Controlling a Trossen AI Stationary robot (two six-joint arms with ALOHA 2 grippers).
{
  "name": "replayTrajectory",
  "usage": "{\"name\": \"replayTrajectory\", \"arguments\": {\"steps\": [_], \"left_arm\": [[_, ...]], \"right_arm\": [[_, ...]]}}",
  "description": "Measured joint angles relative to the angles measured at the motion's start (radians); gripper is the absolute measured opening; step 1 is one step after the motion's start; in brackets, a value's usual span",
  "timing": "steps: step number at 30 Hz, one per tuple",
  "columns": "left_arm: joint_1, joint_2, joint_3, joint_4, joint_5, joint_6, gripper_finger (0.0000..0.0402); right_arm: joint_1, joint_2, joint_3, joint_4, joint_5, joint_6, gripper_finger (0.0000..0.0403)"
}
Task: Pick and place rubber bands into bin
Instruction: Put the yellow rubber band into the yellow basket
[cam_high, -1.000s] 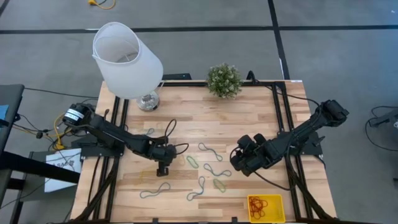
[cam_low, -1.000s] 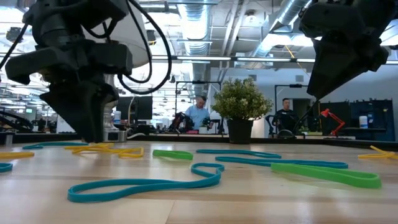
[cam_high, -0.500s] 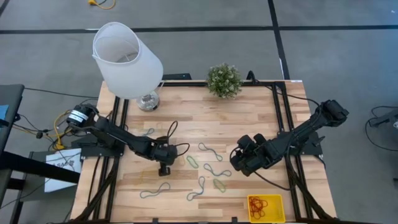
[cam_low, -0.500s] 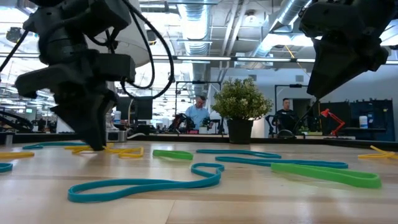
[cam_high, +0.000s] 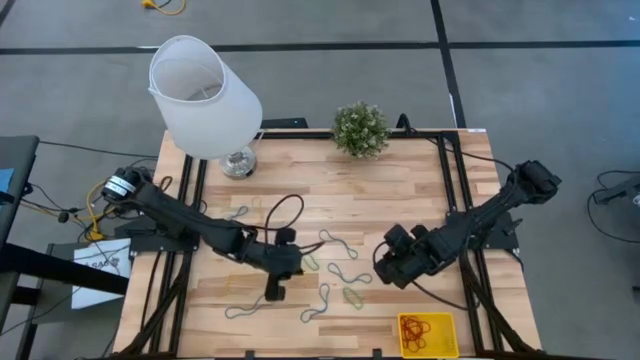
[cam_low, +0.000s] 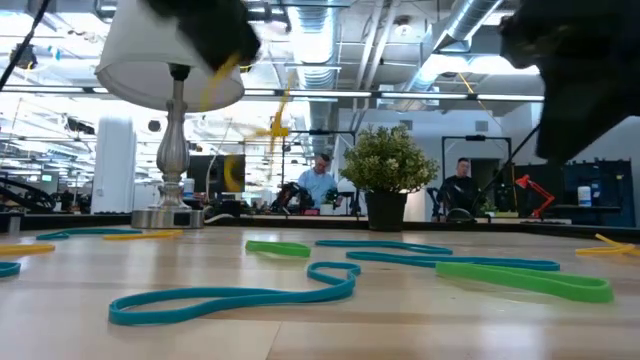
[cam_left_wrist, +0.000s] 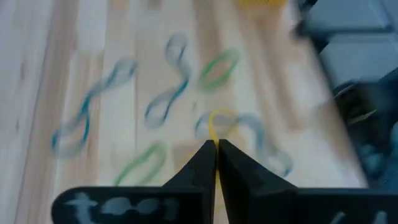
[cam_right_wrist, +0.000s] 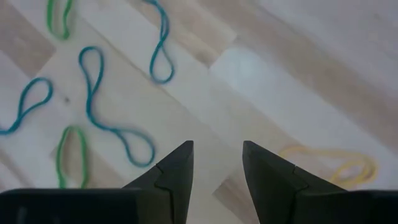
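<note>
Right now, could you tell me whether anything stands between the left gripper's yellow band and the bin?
Nothing tall. Only loose rubber bands lie flat on the table between the left gripper, shut on a yellow band, and the bin. The right gripper, open, sits beside that path.

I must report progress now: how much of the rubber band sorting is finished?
Done: several red bands lie in the yellow bin. In hand: the left gripper is shut on a yellow band. Left: blue and green bands on the table. The right gripper is open above them.
</note>
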Motion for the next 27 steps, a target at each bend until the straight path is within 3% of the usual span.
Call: {"name": "replayTrajectory", "arguments": {"steps": [6, 9, 12, 17, 20, 27], "left_arm": [[-0.057, 0.0, 0.181, -0.002, -0.007, 0.048, 0.0], [-0.086, 0.0, 0.24, 0.005, -0.059, 0.103, 0.0], [-0.097, 0.0, 0.259, 0.031, -0.111, 0.144, 0.0], [-0.092, 0.004, 0.261, 0.089, -0.079, 0.153, 0.0], [-0.085, 0.042, 0.262, 0.148, -0.067, 0.154, 0.0], [-0.048, 0.232, 0.341, 0.352, 0.119, 0.257, 0.0]], "right_arm": [[0.151, 0.0, 0.0, -0.001, -0.083, 0.138, 0.0131], [0.271, 0.0, 0.0, -0.001, -0.111, 0.24, 0.0131], [0.389, 0.0, 0.0, -0.001, -0.076, 0.382, 0.0131], [0.531, 0.0, 0.0, -0.018, 0.074, 0.538, 0.0131], [0.568, 0.0, 0.0, -0.059, 0.146, 0.567, 0.0131], [0.528, 0.0, -0.002, -0.155, 0.207, 0.586, 0.0131]]}}
